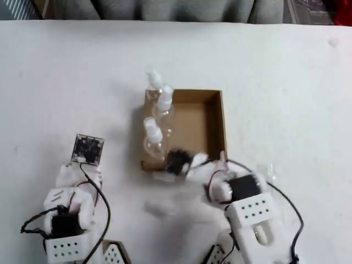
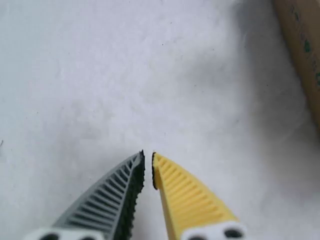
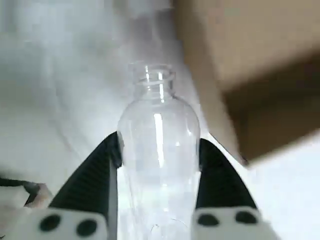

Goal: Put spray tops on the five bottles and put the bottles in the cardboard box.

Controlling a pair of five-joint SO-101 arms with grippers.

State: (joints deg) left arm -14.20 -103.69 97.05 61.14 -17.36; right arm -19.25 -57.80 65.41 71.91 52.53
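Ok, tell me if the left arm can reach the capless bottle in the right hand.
Probably yes: bare table lies between the left hand and the bottle, and its neck sticks out past the fingers of the right hand. The left hand is shut.

**A robotics bench, probably in a lab or workshop**

A table point(image 1: 275, 71) under a plain white cover is seen. A left arm point(image 1: 66, 223) is set at lower left and a right arm point(image 1: 250, 212) at lower right, both of white plastic with loose black cables point(image 1: 104, 212). A bare circuit board point(image 1: 88, 147) is carried on the left arm. Grey shapes point(image 1: 165, 8), perhaps seats, are seen along the top edge.
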